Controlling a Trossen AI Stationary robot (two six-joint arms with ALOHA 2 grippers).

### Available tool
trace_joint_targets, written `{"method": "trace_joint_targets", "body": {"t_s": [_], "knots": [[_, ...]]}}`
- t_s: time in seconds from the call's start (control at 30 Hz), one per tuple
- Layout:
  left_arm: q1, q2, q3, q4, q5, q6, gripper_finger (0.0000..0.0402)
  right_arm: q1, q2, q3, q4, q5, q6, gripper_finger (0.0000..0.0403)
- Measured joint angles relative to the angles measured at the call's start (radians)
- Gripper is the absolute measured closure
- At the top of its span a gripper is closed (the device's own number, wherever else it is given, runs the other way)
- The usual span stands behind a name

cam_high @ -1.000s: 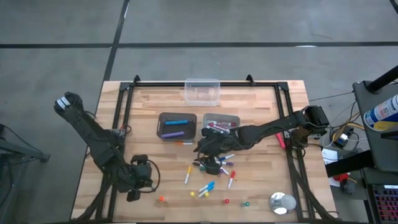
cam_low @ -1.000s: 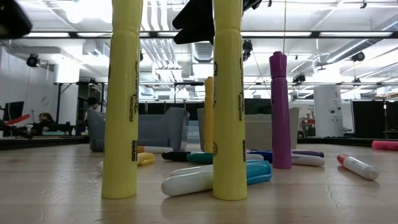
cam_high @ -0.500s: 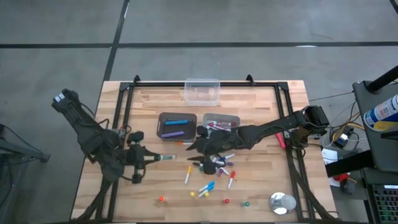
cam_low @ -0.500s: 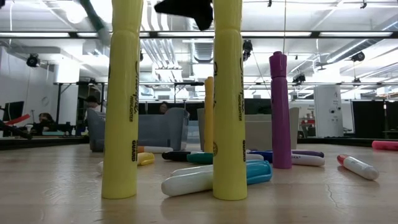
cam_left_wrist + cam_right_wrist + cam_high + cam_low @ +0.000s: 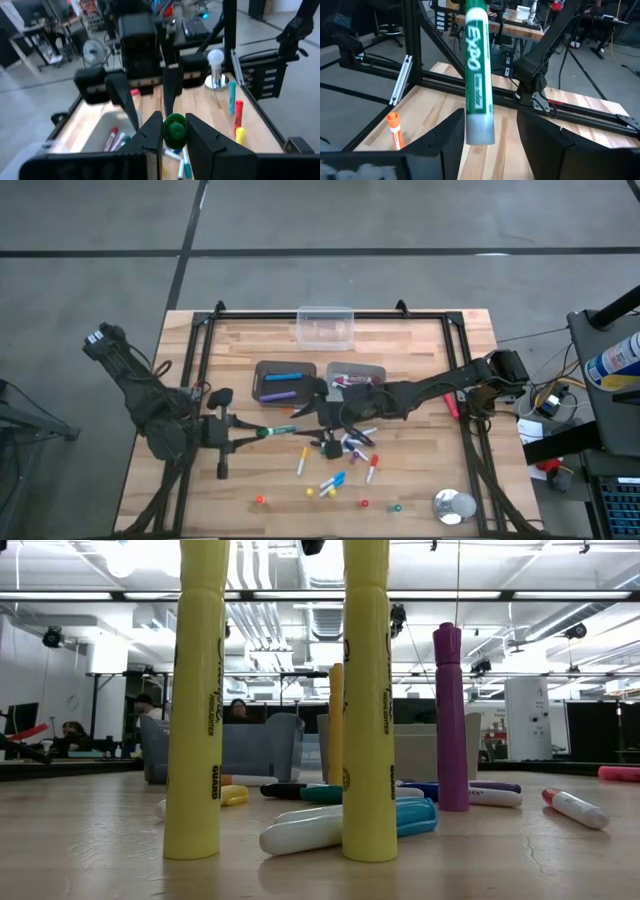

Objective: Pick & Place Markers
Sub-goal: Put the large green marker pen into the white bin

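Holding a green marker [image 5: 277,430] by its capped end, the left gripper [image 5: 255,434] is pointing it lengthwise toward the right gripper [image 5: 313,418], whose fingers are waiting wide apart around its far end, just beside the grey tray [image 5: 284,381].

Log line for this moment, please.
left gripper: shut on green marker, above mid-table | right gripper: open, fingers either side of marker's free end | stage: handover not yet done
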Motion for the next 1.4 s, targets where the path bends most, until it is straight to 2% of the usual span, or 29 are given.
{"method": "trace_joint_targets", "body": {"t_s": [0.27, 0.57, 0.8, 0.93, 1.1, 1.23, 1.4], "knots": [[0.001, 0.0, 0.0, 0.016, 0.001, 0.02, 0.0344, 0.0, 0.005, 0.0, -0.002, -0.009, 0.008, 0.0236], [0.002, 0.0, -0.001, 0.016, 0.007, 0.02, 0.0344, 0.0, 0.02, 0.0, -0.006, -0.06, 0.006, 0.0335], [0.003, 0.002, -0.002, 0.012, 0.007, 0.009, 0.0342, 0.0, 0.02, 0.0, -0.034, -0.053, 0.019, 0.0335], [0.003, 0.005, -0.003, 0.012, -0.012, -0.016, 0.0325, -0.001, 0.013, 0.001, -0.062, -0.046, 0.071, 0.0333], [0.002, 0.002, -0.003, 0.02, -0.08, -0.024, 0.0287, -0.003, 0.005, 0.001, -0.14, 0.026, 0.119, 0.0332], [0.003, 0.003, -0.003, 0.018, -0.083, -0.03, 0.0262, -0.003, -0.002, 0.025, -0.252, 0.123, 0.156, 0.0333], [0.002, 0.003, -0.003, 0.016, -0.08, -0.057, 0.0253, -0.002, -0.005, 0.101, -0.57, 0.309, 0.244, 0.0333]]}}
